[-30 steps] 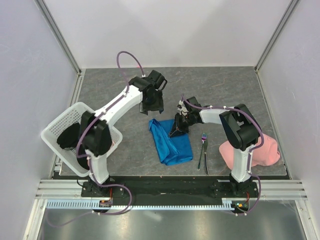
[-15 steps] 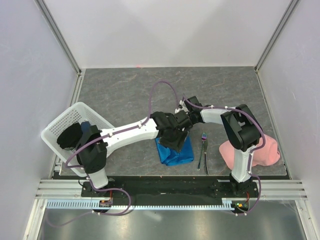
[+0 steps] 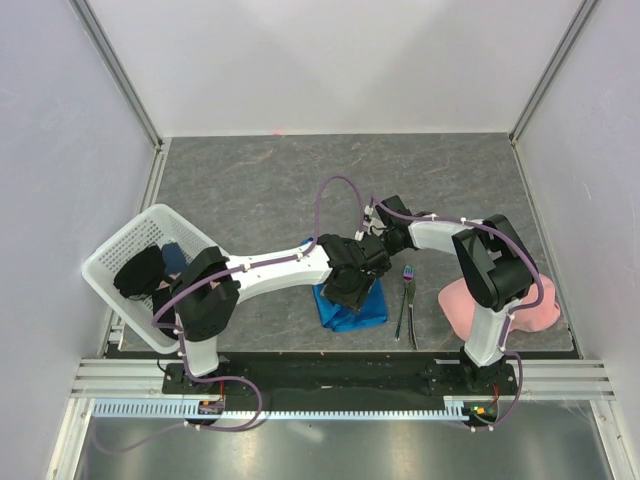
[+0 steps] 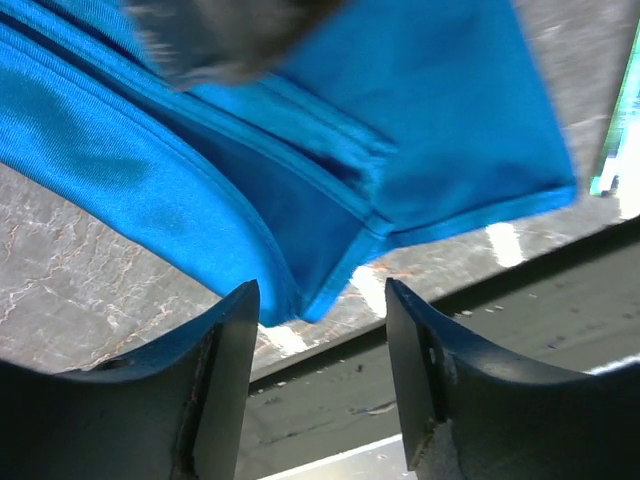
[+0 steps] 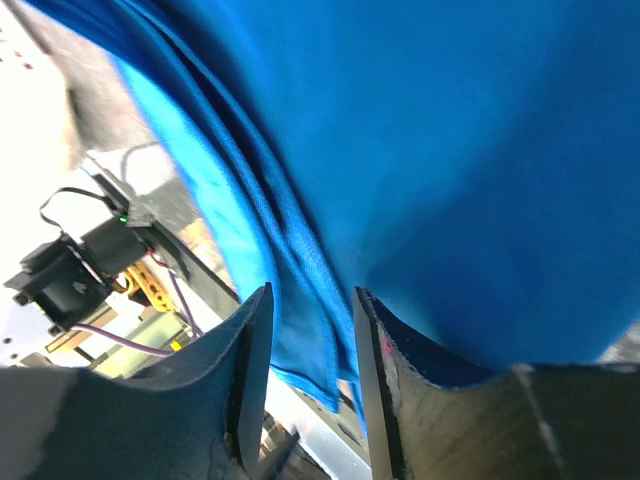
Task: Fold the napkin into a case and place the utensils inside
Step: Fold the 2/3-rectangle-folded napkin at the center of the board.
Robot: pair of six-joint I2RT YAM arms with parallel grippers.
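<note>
The blue napkin [image 3: 356, 312] lies folded in a layered strip in the middle of the table, mostly hidden under my left arm. My left gripper [image 3: 348, 290] hovers low over it, open, and in the left wrist view the napkin's near corner [image 4: 320, 300] lies just beyond the bare fingertips. My right gripper [image 3: 373, 244] sits at the napkin's far right edge, jaws parted, with blue folds [image 5: 300, 330] showing through the gap. The fork [image 3: 404, 298] and knife [image 3: 412, 318] lie side by side just right of the napkin.
A white mesh basket [image 3: 115, 250] with dark items stands at the left edge. A pale pink cloth [image 3: 530, 310] lies by the right arm's base. The black front rail [image 4: 400, 380] runs just past the napkin's near edge.
My left arm swung from the far middle of the table down over the napkin and narrowed its jaws a little. My right gripper opened at the napkin's far right edge.
</note>
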